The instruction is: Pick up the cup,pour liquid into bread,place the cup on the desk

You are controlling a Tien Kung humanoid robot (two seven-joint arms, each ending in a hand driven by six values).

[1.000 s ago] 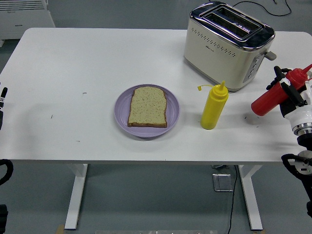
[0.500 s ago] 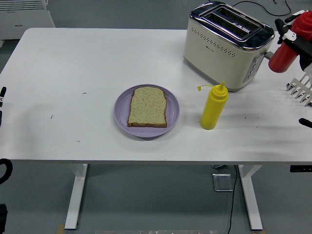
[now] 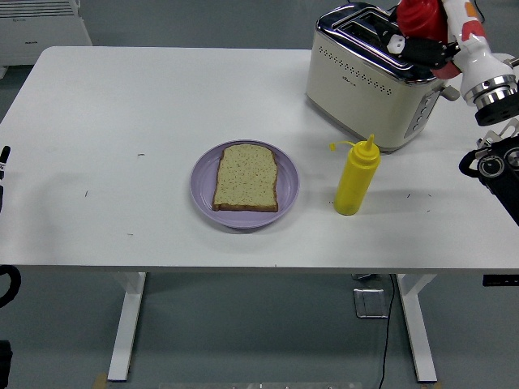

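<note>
Right hand (image 3: 426,50) has swung up and left fast; 1 s ago it held the red bottle (image 3: 420,16) at the right edge of the bench (image 3: 122,105), tilted, well above the surface; half a second ago it was up beside the toaster (image 3: 377,77); now the bottle sits at the top edge of the picture, over the toaster's top, partly cut off by the frame; black fingers are wrapped around the bottle's lower part, so the hand is gripping it; bottle's tip is not visible, so cannot tell its tilt for sure.

No cup in view; the red bottle is the task's container as far as the pictures show.

Nothing else moved; bread (image 3: 246,177) lies flat on the purple plate (image 3: 288,182) mid-bench, no sauce on it; yellow bottle (image 3: 356,176) stands upright just right of the plate, between plate and toaster's front.

Left hand (image 3: 4,158) only a sliver at the left edge, resting; cannot tell its state.

Judgement: pick-up is done, lift is high; pour not started; bottle is well apart from the bread, so the arm needs to carry it left and down over the slice, clearing toaster and yellow bottle; knocking the yellow bottle is the risk.
</note>
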